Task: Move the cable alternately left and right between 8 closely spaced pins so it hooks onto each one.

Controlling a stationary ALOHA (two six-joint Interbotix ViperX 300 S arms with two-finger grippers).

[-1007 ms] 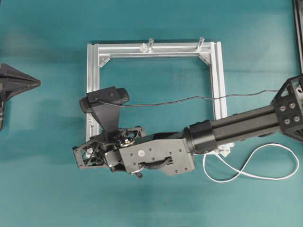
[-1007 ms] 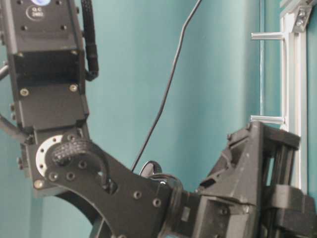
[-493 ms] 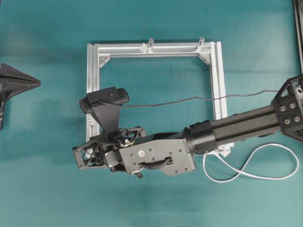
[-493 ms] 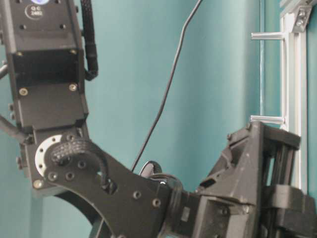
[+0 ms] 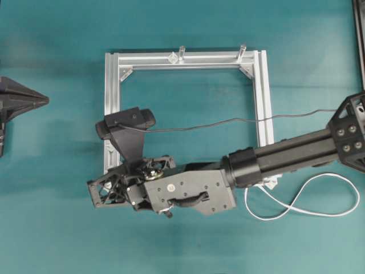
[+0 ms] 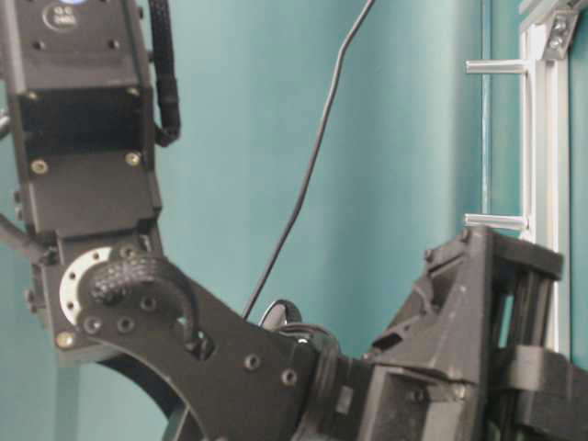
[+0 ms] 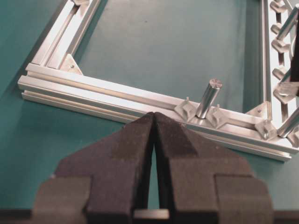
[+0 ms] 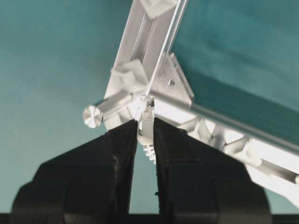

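Note:
My right gripper [image 8: 145, 122] is shut on the pale plug [image 8: 147, 119] at the tip of the white cable. It holds the plug just off the near-left corner of the aluminium frame [image 5: 112, 103], beside a grey post [image 8: 103, 111]. The pins [image 8: 219, 136] run along the frame's near rail, to the right of the plug. From overhead, the right gripper [image 5: 98, 191] reaches across to that corner, and the cable [image 5: 296, 208] lies in a loose loop at the lower right; its run to the plug is hidden under the arm. My left gripper [image 7: 154, 115] is shut and holds nothing.
Two grey posts [image 5: 181, 52] [image 5: 242, 51] stand on the frame's far rail. A thin black robot wire [image 5: 228, 120] crosses above the frame. The left gripper [image 5: 34, 101] hovers left of the frame. Pins [image 7: 279, 45] line the rail at the right of the left wrist view.
The right gripper, still holding the plug, has edged slightly toward the table's near edge. The left gripper has not moved.

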